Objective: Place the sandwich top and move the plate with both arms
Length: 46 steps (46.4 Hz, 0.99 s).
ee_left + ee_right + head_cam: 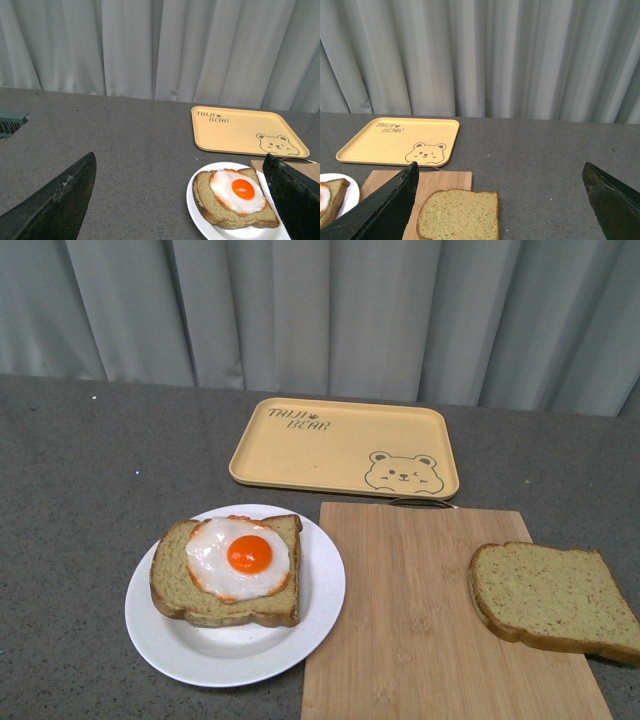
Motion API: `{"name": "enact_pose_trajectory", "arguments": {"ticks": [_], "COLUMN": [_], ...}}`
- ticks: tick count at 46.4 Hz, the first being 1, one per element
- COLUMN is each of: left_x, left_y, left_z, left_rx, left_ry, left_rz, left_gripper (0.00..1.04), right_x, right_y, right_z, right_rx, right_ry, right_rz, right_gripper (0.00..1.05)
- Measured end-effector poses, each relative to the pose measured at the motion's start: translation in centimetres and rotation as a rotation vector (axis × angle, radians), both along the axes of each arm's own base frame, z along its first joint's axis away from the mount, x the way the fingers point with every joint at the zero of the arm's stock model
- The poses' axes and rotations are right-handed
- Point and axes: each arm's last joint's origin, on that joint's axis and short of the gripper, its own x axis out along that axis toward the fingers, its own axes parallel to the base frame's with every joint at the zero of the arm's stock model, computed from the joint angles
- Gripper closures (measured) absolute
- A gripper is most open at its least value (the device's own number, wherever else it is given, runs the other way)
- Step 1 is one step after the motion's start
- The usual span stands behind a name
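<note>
Gaping left pincer (179,167), right pincer (500,172) (both empty)

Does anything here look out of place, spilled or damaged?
Nothing is spilled or damaged. One thing is slightly off: the plain slice lies across the right edge of the board, partly past it. The egg slice sits neatly on the plate.

Staged lab bench (80,490), grey curtain (300,310) backdrop
</note>
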Motion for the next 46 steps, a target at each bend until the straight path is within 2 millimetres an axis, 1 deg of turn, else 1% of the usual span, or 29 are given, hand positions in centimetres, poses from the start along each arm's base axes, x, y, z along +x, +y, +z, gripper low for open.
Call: {"name": "enact_pose_trajectory", "arguments": {"ticks": [46], "left_x": [0.0], "left_y": [0.0], "left_z": [0.0], "left_rx": [0.0], "left_ry": [0.0], "left_rz": [0.0], "left_gripper": [0.07], "right_x": [0.0], "right_y": [0.0], "right_z": [0.0], "right_rx": [0.0], "right_ry": [0.0], "right_rz": [0.0], "right_gripper": [0.09]}}
